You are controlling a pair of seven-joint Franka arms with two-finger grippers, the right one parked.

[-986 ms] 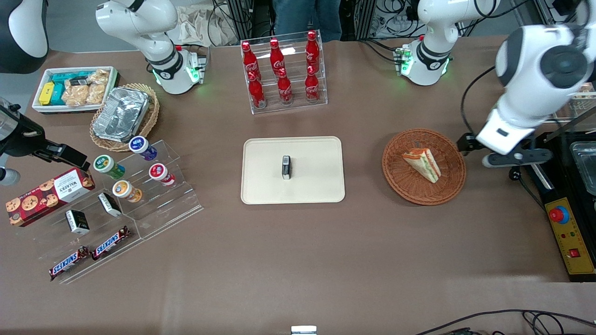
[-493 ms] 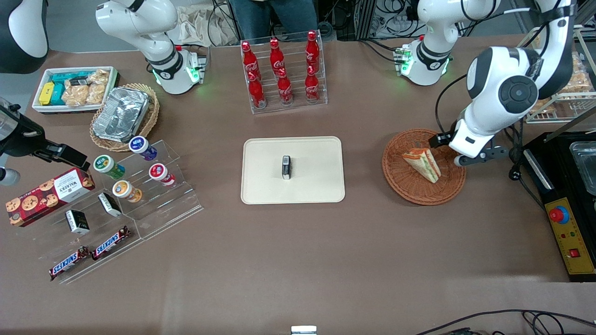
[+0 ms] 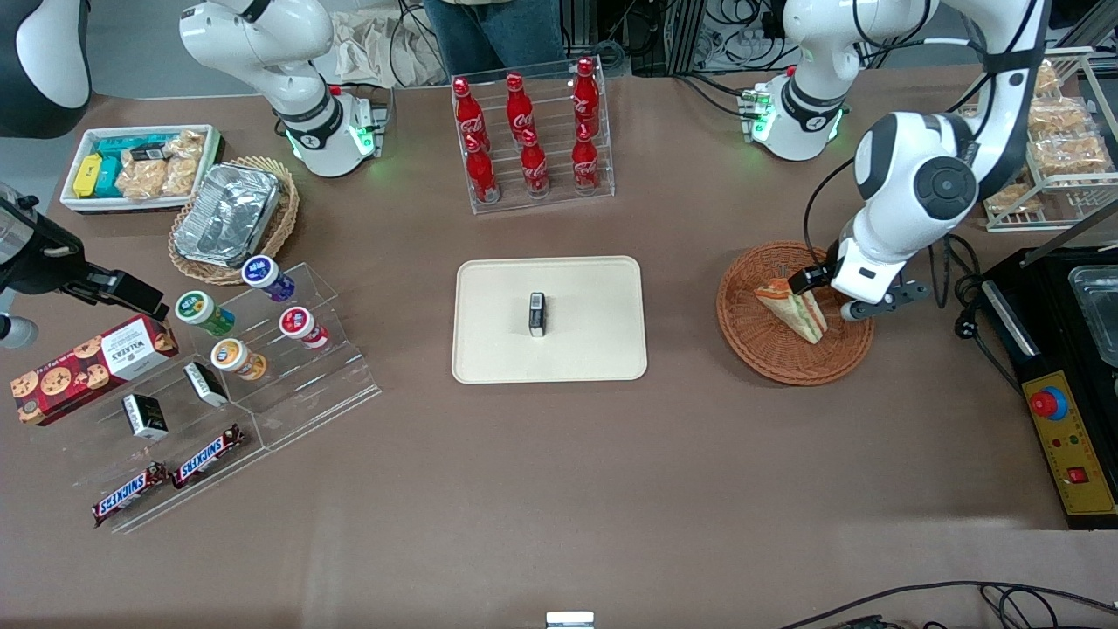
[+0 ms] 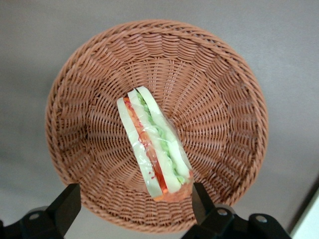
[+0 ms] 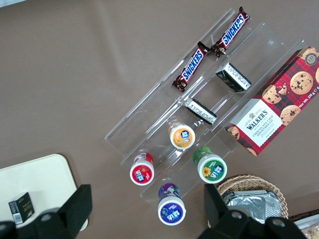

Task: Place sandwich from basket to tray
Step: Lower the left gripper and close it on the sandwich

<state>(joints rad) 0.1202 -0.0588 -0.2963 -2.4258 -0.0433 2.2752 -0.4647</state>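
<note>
The sandwich (image 3: 797, 313) is a wrapped triangular wedge with white bread and red and green filling, lying in the reddish-brown wicker basket (image 3: 786, 371). My left arm's gripper (image 3: 828, 295) hangs open above the basket, over the sandwich's end farther from the front camera. In the left wrist view the sandwich (image 4: 154, 144) lies in the middle of the basket (image 4: 214, 99). The gripper (image 4: 133, 204) stands wide, both fingers still well above the sandwich. The cream tray (image 3: 594, 349) lies mid-table, toward the parked arm from the basket.
A small black box (image 3: 536, 314) stands on the tray. A rack of red cola bottles (image 3: 533, 131) is farther from the front camera. A black control box (image 3: 1061, 419) and a wire rack of bagged pastries (image 3: 1057, 131) sit at the working arm's end.
The gripper has travelled from outside the basket's rim to above the sandwich and has come lower. The sandwich and basket have not moved.
</note>
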